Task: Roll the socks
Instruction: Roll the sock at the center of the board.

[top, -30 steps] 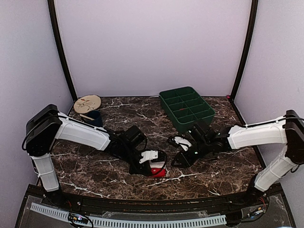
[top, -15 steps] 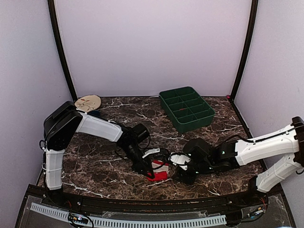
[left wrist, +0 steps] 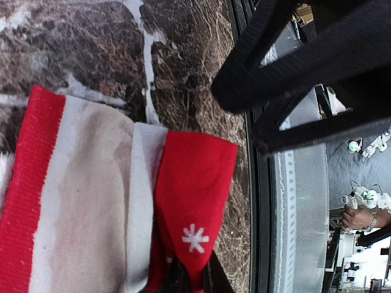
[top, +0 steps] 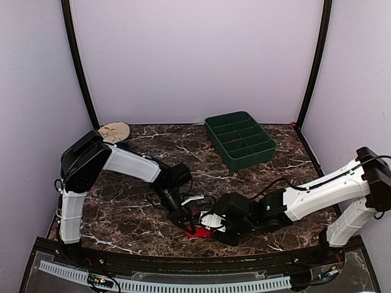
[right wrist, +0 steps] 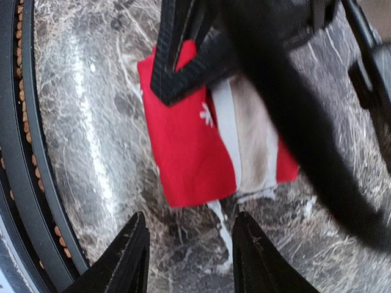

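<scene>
Marble table (top: pixel 122 207) carries your green compartment tray (top: pixel 239 140) at the back right. The socks (top: pixel 201 231) lie outside it, a folded red bundle with a white-and-beige cuff, near the front edge. Since a second ago your right arm (top: pixel 311 192) has shifted a little toward the front edge, just right of the bundle. Your left gripper (top: pixel 186 223) pinches the bundle's red end tight. Your right gripper (right wrist: pixel 186 256) stands parted over bare marble just short of the fabric, holding nothing.
</scene>
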### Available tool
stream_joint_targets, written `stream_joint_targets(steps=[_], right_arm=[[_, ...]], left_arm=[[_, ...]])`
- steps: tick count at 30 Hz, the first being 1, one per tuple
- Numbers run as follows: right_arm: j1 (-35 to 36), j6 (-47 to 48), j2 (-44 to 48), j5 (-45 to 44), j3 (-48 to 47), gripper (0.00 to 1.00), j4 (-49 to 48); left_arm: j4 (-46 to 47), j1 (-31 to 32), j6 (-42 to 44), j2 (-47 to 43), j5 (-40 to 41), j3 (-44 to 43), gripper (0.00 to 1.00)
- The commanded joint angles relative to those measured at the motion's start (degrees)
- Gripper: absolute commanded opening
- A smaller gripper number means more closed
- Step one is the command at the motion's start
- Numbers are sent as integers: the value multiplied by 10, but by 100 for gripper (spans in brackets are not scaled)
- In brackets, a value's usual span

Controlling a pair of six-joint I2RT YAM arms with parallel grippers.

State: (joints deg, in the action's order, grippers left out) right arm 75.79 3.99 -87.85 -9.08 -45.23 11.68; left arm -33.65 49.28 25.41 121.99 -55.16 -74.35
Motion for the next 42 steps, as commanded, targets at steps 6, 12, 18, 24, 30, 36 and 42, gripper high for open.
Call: stream_joint_targets(steps=[6, 12, 18, 24, 30, 36, 42], right_arm=[[18, 57, -68, -18, -71, 44, 19], [19, 69, -91, -6, -87, 45, 32], [18, 78, -113, -7, -102, 44, 41], [15, 83, -130, 5, -117, 22, 53], [10, 64, -147, 23, -122, 4, 68], [-5, 21, -143, 41, -110, 0, 65], [-26, -31, -121, 67, -81, 0, 38]], left_arm=[[-63, -4, 29, 29, 19, -19, 9], [-64, -7, 31, 36, 13, -28, 9], [-67, -9, 34, 39, 9, -33, 9], [-67, -9, 34, 40, 7, -34, 10], [-64, -9, 28, 40, 15, -39, 12], [-26, -14, -14, 27, 34, -26, 22], [120, -39, -112, -26, 37, 34, 35]])
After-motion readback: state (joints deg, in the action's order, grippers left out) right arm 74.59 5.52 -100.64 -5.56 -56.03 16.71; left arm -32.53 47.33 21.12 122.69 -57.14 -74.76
